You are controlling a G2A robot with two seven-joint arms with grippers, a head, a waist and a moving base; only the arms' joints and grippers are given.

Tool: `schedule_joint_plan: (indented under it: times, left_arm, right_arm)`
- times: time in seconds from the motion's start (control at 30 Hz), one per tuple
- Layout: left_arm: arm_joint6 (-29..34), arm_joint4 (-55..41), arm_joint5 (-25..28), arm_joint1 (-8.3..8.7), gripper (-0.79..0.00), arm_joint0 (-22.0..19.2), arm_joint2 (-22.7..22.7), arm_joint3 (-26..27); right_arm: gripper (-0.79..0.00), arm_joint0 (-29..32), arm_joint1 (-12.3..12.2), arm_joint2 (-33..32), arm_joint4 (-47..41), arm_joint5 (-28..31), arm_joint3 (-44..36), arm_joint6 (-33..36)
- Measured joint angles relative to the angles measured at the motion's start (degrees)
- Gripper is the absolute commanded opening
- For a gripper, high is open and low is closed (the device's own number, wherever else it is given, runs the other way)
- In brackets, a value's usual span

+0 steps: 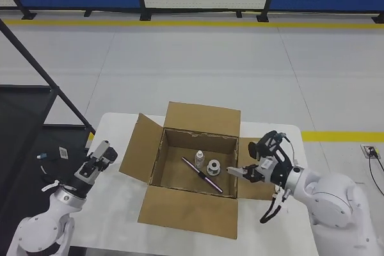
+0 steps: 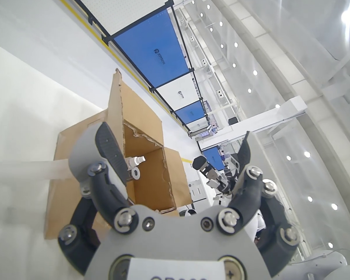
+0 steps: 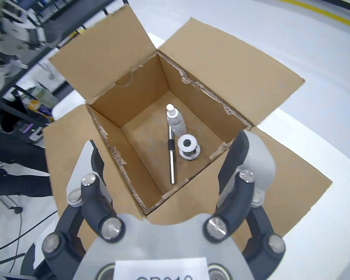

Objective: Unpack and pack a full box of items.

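lying in open box (image 3: 134, 94), bottle (image 3: 175, 121), rod (image 3: 172, 165), spool (image 3: 189, 151)

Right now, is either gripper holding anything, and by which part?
Nothing is held. The left gripper is open beside the box, and the right gripper is open over its edge.

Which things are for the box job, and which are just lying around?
For the job: cardboard box, with small bottle, metal spool and metal rod inside it.
Just lying about: black rack, loose cable.
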State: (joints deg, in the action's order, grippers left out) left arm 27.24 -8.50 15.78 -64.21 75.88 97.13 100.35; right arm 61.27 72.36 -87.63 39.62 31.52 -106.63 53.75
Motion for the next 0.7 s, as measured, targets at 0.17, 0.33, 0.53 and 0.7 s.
schedule_joint_plan:
  times: [0.17,0.33,0.53,0.7]
  left_arm:
    - [0.89,0.54,-0.89,0.05,0.000,-0.51,-0.92,-0.46]
    - [2.66,2.14,-1.66,0.11,0.000,-1.12,-2.79,0.16]
    - [3.59,2.88,-1.63,0.01,0.000,-1.65,-5.41,1.88]
    - [4.44,3.29,-1.84,-0.09,0.000,-2.26,-7.74,2.92]
  right_arm:
    - [0.000,0.01,-0.04,-0.10,-0.35,0.16,0.05,0.21]
    - [0.000,0.24,-0.04,-0.18,-0.41,-0.21,0.15,-0.24]
    - [0.000,1.54,-0.53,-4.32,-5.65,-7.13,2.89,-3.93]
    - [0.000,1.91,-1.53,-9.41,-16.00,-7.36,7.44,0.18]
